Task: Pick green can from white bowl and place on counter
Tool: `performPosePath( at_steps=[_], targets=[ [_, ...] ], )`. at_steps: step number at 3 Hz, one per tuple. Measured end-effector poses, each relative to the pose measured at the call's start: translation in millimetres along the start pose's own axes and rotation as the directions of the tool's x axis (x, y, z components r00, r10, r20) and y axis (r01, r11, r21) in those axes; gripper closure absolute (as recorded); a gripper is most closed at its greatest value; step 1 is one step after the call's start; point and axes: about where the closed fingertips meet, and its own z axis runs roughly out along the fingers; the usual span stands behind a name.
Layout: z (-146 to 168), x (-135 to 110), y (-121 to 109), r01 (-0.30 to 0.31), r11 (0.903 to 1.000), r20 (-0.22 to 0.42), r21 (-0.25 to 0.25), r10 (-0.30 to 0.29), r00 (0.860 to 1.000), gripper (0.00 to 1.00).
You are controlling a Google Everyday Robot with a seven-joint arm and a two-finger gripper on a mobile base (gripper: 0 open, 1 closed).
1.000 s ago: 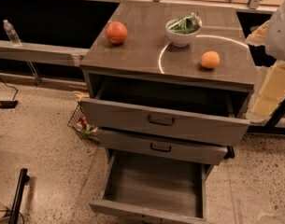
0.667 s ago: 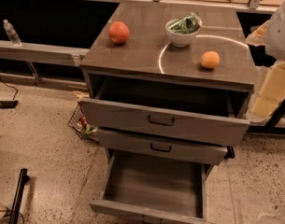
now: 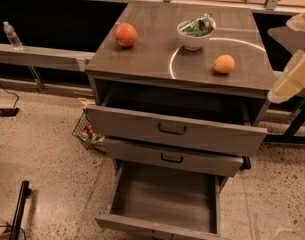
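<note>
Green can (image 3: 198, 25), one, in white bowl (image 3: 192, 42); two fruits (image 3: 126, 34) (image 3: 224, 64); jaws far right.

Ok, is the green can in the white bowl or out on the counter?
In: the green can pokes above the white bowl rim; the hand is at the right edge, beside the counter.

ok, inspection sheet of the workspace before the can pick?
surface: counter, glossy grey-brown, faint circular ring.
job's things: green can sits in white bowl, toward the counter's back.
clutter: red fruit back left; orange fruit front right, apart from the bowl.
grippers: gripper at the right edge of view, beside the counter, away from the bowl.
cables: black cable on the floor at left.
surroundings: three drawers pulled out, bottom drawer farthest; wire basket on the floor; water bottle on the left ledge.
</note>
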Motion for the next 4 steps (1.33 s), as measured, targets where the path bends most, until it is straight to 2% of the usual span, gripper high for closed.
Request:
performPosePath(
  at_steps=[1,2,3,4],
  targets=[
    [16,-4,-63,-0.092,0.9955,0.204,0.022,0.086,0.975,0.0],
    [45,-33,-110,-0.131,0.9911,0.392,-0.023,0.129,0.911,0.0],
    [77,-54,-150,-0.173,0.9837,0.524,-0.05,0.173,0.834,0.0],
    [99,-70,-198,-0.28,0.9595,0.573,0.033,0.211,0.792,0.0]
  ],
)
